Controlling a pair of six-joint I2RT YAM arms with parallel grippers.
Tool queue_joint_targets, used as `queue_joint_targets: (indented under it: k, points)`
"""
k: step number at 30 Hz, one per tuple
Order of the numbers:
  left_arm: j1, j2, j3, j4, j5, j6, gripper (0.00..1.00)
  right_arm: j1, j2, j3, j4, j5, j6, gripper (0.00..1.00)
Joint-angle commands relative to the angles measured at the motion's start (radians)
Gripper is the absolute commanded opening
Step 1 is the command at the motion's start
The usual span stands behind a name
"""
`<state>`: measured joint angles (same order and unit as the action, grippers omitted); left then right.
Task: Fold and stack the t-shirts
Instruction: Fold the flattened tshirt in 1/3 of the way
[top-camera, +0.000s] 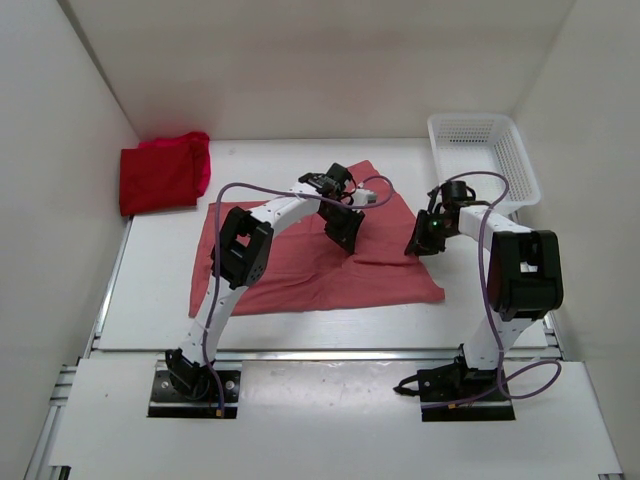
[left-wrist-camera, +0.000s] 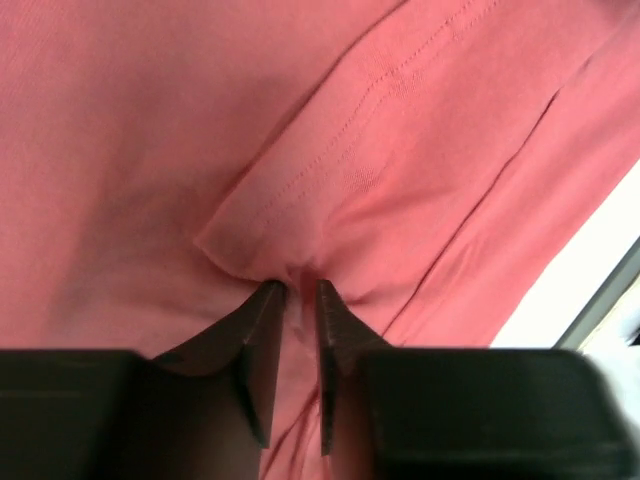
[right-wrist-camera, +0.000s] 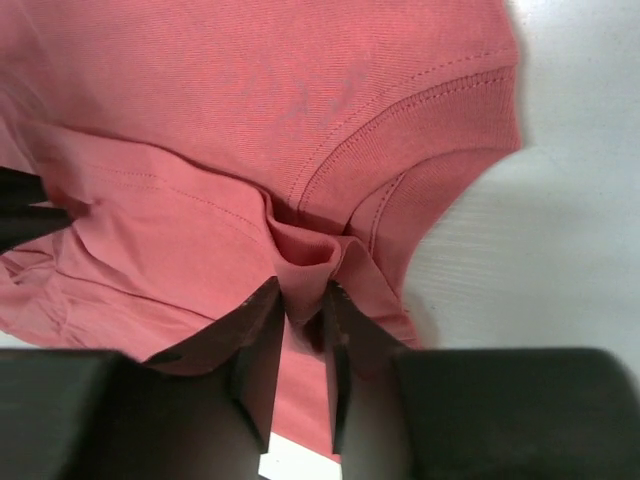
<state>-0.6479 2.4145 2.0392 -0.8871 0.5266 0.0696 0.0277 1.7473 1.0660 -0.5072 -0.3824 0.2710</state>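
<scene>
A faded salmon pink t-shirt lies spread on the table's middle. My left gripper is down on its upper middle, shut on a pinched fold of the cloth by a hemmed sleeve. My right gripper is at the shirt's right edge, shut on a bunched fold beside the ribbed neckline. A bright pinkish-red shirt and a dark crimson shirt sit folded together at the far left corner.
A white plastic mesh basket stands at the back right. White walls close the table on the left, back and right. Bare white table shows right of the shirt.
</scene>
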Motion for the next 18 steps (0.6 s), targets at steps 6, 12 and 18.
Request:
queue_joint_targets:
  k: [6,12,18]
  points:
    - [-0.001,-0.009,0.036,0.037,0.039,-0.010,0.06,-0.005,-0.028,0.052,0.010,-0.024,-0.007,0.00]
    - [0.024,-0.069,0.036,0.039,0.039,-0.005,0.01,0.004,-0.049,0.068,0.030,-0.023,-0.036,0.00]
    - [0.062,-0.124,-0.002,0.092,0.020,-0.014,0.01,-0.011,-0.025,0.080,0.127,-0.039,-0.006,0.00]
